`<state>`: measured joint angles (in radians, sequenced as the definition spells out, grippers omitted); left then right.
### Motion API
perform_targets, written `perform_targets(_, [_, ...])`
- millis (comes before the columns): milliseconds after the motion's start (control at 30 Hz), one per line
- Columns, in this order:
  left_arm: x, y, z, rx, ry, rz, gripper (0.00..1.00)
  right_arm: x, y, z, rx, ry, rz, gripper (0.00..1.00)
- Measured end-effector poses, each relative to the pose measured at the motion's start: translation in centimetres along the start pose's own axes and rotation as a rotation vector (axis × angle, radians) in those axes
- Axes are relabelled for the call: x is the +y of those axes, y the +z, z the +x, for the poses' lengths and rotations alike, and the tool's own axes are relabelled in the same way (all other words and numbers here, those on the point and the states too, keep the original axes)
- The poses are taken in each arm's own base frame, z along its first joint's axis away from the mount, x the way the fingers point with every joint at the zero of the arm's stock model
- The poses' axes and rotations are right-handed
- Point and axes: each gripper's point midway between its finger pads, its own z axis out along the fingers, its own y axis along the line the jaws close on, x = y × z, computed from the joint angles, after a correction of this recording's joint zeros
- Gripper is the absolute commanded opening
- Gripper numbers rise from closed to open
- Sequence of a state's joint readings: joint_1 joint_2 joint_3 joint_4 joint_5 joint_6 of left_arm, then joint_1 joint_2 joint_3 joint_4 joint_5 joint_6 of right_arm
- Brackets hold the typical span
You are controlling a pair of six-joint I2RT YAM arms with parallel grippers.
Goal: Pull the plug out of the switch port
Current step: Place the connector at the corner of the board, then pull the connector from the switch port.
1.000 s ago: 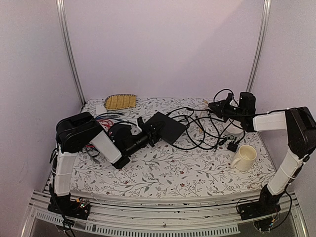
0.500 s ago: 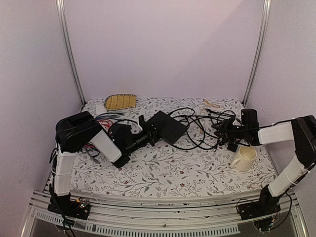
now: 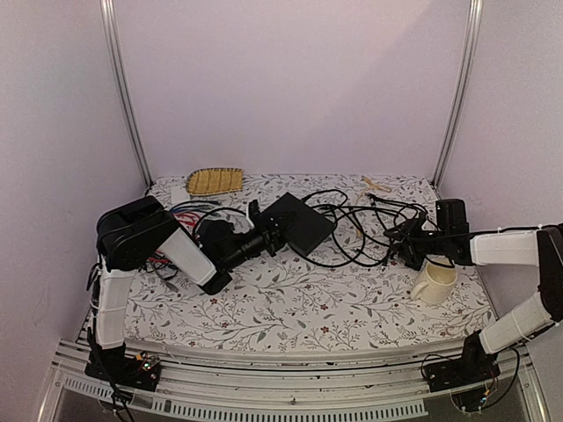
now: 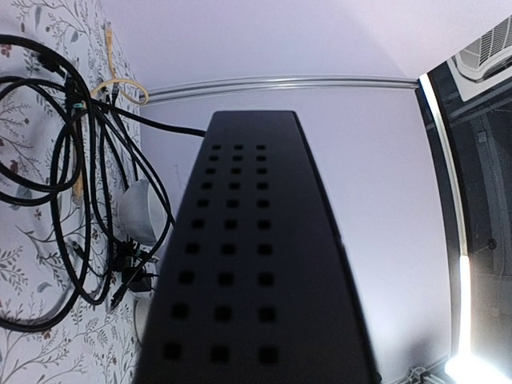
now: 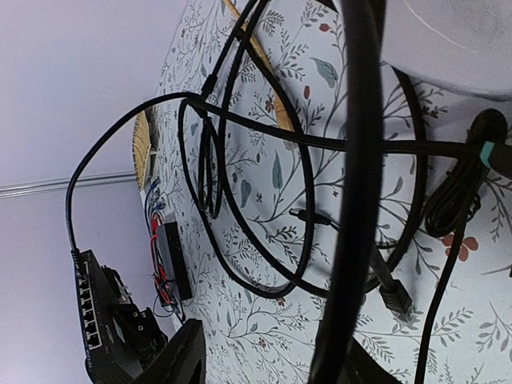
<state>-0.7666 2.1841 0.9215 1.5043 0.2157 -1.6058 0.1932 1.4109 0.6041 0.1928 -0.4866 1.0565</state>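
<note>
The left gripper [image 3: 274, 230] clamps the flat matte-black switch [image 3: 303, 227]. The right gripper [image 3: 406, 236], jaws apart, hovers by a black cable [image 5: 356, 160]. Whether the plug is out is unclear.

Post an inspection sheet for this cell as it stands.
Surface: floral cloth, lying flat.
Job's things: switch tilted, port row towards the right arm; too small to tell whether any port holds a plug.
Clutter: cream mug, white bowl, yellow woven tray.
Grippers: left gripper shut on the switch's edge; right gripper open beside the mug.
Cables: black cables tangled mid-cloth; red and blue wires by the left arm.
Surroundings: pale walls, aluminium posts.
</note>
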Motion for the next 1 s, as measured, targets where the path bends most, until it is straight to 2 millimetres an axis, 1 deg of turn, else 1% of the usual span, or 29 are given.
perform_targets(233, [-0.3,0.3,0.1,0.02,0.004,0.007,0.0,-2.0,-1.9,0.4,-0.046,-0.007,0.105,0.5])
perform_targets(467, [-0.5,0.4,0.3,0.038,0.006,0.012,0.0,-3.4,-3.8,-0.1,-0.123,-0.034,0.192,0.5])
perform_targets(567, [-0.4,0.4,0.4,0.042,0.007,0.011,0.0,-3.4,-4.8,-0.3,-0.159,-0.047,0.211,0.5])
perform_targets(667, [-0.4,0.4,0.5,0.05,0.009,0.011,0.0,-2.6,-5.8,-0.8,-0.202,-0.071,0.2,0.5])
perform_targets(800, [-0.4,0.4,0.7,0.058,0.009,0.012,0.0,-1.1,-6.9,-1.2,-0.247,-0.115,0.164,0.5])
perform_targets(900, [-0.4,0.4,0.7,0.062,0.009,0.012,0.0,1.0,-7.0,-0.9,-0.255,-0.166,0.107,0.5])
perform_targets(1000, [-0.4,0.4,0.8,0.065,0.009,0.011,0.0,4.1,-6.5,-0.4,-0.236,-0.23,0.023,0.5])
